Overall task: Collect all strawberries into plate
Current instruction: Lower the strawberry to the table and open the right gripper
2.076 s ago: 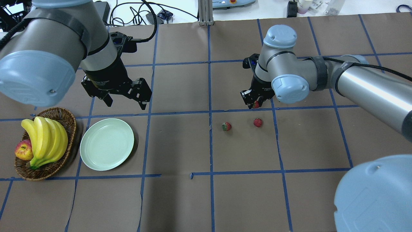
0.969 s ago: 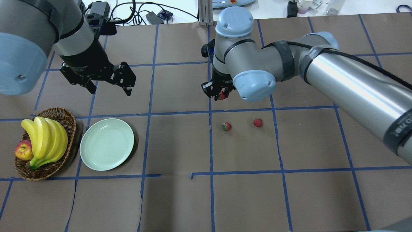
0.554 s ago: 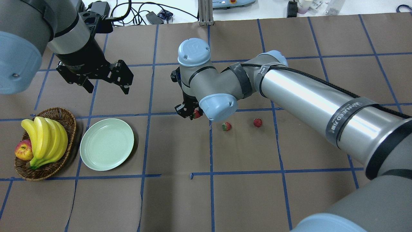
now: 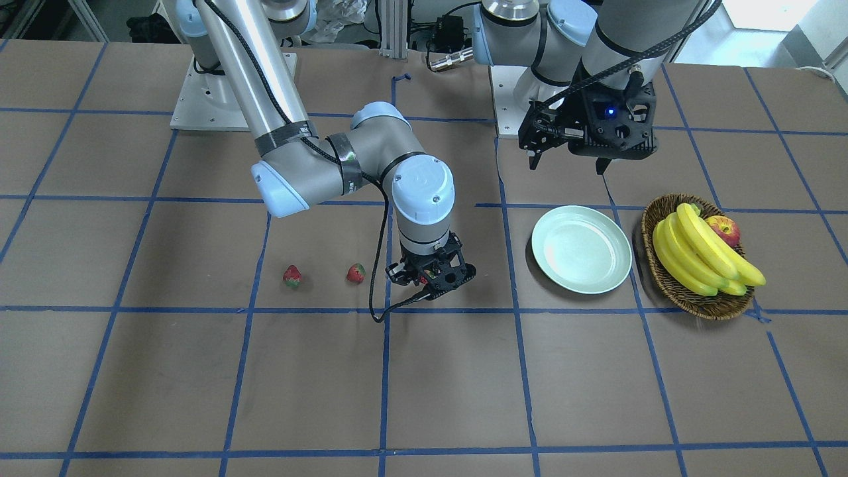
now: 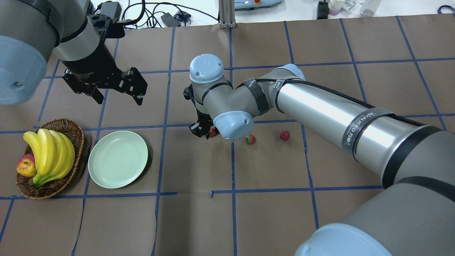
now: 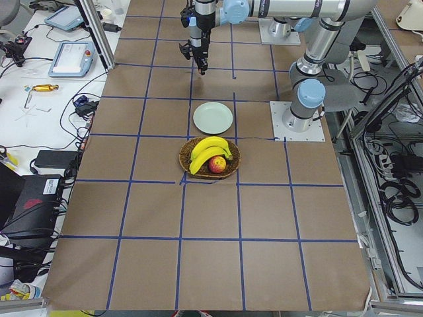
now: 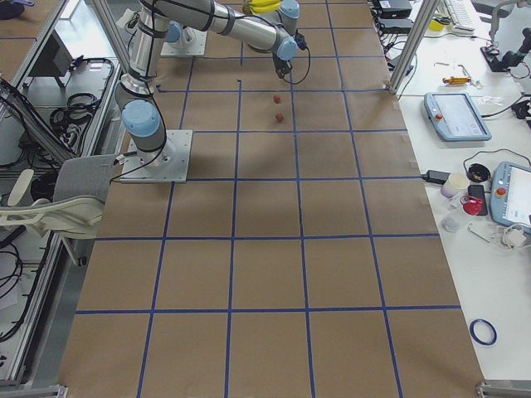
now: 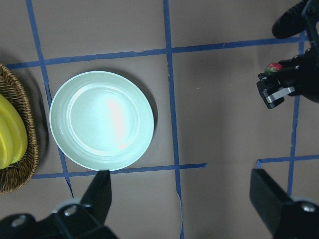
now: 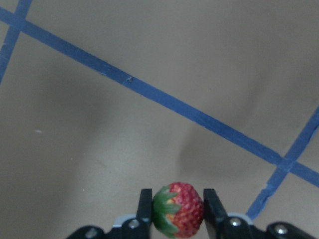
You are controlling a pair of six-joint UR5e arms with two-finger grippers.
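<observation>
Strawberries of this toy kind are, I judge, light, stiff and smooth-skinned, apt to squirt out of a hard pinch, so a hold across the plump red middle suits them best. The right wrist view shows just that: the held strawberry (image 9: 178, 209) sits clamped at its widest part by the right gripper (image 9: 177, 200), leafy cap turned sideways, brown paper and blue tape below. In the overhead view that gripper hangs about mid-desk. One loose strawberry (image 5: 250, 139) lies near it on the side toward the desk's right end, and a second loose strawberry (image 5: 284, 135) lies farther that way. The plate (image 5: 118, 159) lies bare, well apart toward the left end, just beside a wicker basket (image 5: 76, 133) of bananas (image 5: 49, 153). The left gripper (image 5: 118, 100) hovers nearer the far edge than the plate, jaws wide and empty. The left wrist view looks down on the plate ahead of the left finger. The front-facing view confirms nothing lies on the plate.
</observation>
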